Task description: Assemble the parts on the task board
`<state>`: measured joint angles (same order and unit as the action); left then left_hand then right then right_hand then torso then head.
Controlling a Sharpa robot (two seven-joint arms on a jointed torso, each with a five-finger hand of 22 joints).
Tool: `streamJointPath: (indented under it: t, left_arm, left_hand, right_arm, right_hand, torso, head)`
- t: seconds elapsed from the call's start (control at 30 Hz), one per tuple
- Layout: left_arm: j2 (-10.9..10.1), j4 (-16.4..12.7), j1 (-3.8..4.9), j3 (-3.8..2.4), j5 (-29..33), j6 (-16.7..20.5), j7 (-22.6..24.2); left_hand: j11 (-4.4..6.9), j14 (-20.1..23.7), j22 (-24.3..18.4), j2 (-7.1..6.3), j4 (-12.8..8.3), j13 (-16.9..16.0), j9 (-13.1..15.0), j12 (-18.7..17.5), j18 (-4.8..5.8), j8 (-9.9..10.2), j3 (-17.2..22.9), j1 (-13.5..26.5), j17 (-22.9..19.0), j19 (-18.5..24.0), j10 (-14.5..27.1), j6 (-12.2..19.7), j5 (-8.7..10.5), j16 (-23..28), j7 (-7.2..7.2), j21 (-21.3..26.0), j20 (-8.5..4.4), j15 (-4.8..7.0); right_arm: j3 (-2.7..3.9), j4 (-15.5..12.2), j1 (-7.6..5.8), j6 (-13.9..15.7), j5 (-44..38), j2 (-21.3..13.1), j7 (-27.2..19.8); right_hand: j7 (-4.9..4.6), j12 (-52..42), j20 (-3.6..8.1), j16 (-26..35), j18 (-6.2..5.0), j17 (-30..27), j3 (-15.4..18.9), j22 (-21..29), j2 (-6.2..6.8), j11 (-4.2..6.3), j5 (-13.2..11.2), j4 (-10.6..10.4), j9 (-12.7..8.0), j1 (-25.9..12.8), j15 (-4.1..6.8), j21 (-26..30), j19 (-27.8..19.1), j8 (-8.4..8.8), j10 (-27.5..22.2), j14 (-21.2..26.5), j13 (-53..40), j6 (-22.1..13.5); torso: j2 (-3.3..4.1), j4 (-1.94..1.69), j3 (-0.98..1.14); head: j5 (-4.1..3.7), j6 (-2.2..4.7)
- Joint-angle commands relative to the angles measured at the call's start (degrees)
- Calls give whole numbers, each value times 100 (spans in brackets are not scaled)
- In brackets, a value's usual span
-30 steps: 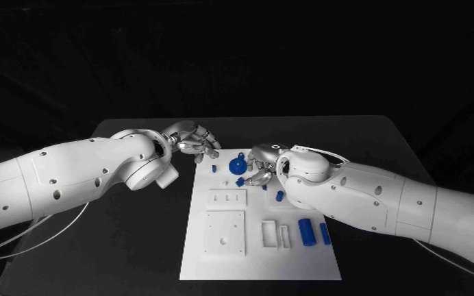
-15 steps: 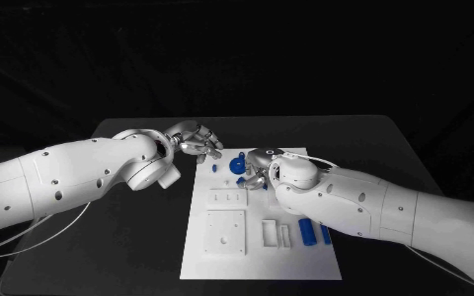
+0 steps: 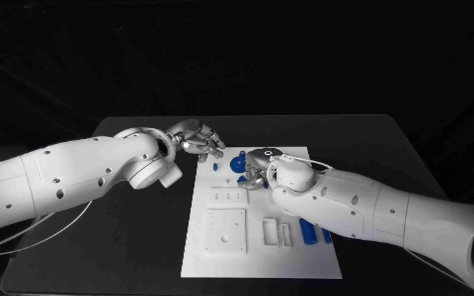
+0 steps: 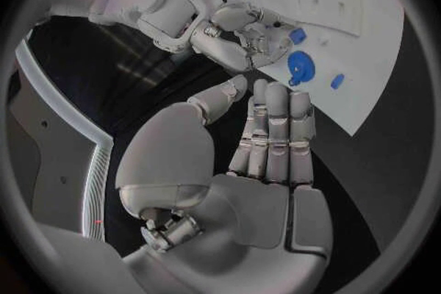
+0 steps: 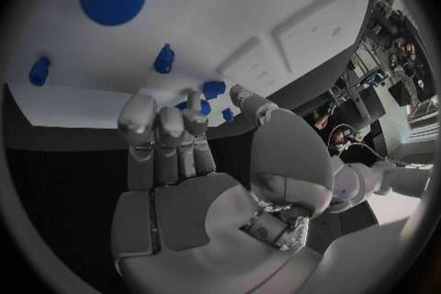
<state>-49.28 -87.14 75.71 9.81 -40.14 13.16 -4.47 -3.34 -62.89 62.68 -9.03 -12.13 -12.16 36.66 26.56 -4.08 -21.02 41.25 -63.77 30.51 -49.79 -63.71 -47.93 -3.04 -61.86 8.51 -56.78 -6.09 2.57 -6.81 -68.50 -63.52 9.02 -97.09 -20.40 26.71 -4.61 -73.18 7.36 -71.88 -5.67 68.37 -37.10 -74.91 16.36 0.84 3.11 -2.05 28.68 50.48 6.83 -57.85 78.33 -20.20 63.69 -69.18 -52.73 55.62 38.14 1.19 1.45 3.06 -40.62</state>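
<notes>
Right hand [image 3: 259, 170] over task board [image 3: 227, 258], blue parts [image 3: 237, 165] beside

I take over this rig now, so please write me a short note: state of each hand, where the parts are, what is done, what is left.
Left hand: hovers off the task board's far left corner, fingers together, holding nothing.
Right hand: low over the board's far end; the left wrist view shows a small blue part at its fingertips; I cannot tell if it is gripped.
Parts: round blue part at the far end, blue cylinders near the right edge, small blue pieces around the right hand.
Done: nothing visibly assembled. Left: all of the parts.
</notes>
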Motion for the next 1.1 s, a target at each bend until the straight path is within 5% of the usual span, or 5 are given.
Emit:
streamJointPath:
  t: [0.03,0.5,0.9,1.1]
  left_arm:
    - [22,-11,1,-2,1,27,74]
    - [39,-6,2,-2,35,-8,52]
    - [44,-1,2,-2,80,-62,17]
    - [50,14,2,-1,107,-76,5]
  left_hand:
    - [-19,-42,-6,17,40,7,-8,-20,-87,36,-4,-22,6,-17,-28,-13,17,21,30,37,-204,14]
    - [-23,-40,-6,18,75,9,-37,-41,-83,46,-13,-13,12,-17,-27,10,17,36,40,50,-205,11]
    - [-27,-38,-5,11,92,12,-55,-56,-81,52,-19,-10,16,-17,-21,28,18,45,48,56,-205,7]
    - [-31,-38,-4,11,115,13,-68,-68,-79,55,-25,-1,20,-17,-17,40,18,52,54,62,-203,4]
  right_arm:
    - [-2,-3,9,92,-131,25,-15]
    - [-25,148,43,110,-244,152,-40]
    - [-120,218,70,143,-397,197,-53]
    - [-138,261,81,272,-427,208,-73]
  right_hand:
    - [-80,29,32,7,-933,5,-56,-6,-21,13,-29,5,12,65,1,-33,21,-24,30,-33,-11,130]
    - [-73,73,20,48,-933,-12,-55,-9,0,20,-30,66,23,154,9,-34,18,-15,52,-24,-31,144]
    - [-77,152,-7,108,-933,-5,-137,-14,1,16,-30,533,42,605,4,-24,-8,18,73,-11,-100,156]
    - [-74,180,-23,126,-933,4,-320,-8,-100,19,-30,720,52,843,4,-16,-4,24,92,-18,-131,183]
  torso:
    - [-1,10,4]
    - [-2,10,10]
    - [-5,11,7]
    - [-9,15,7]
  head:
    - [8,-8]
    - [12,-17]
    - [16,-35]
    - [18,-36]
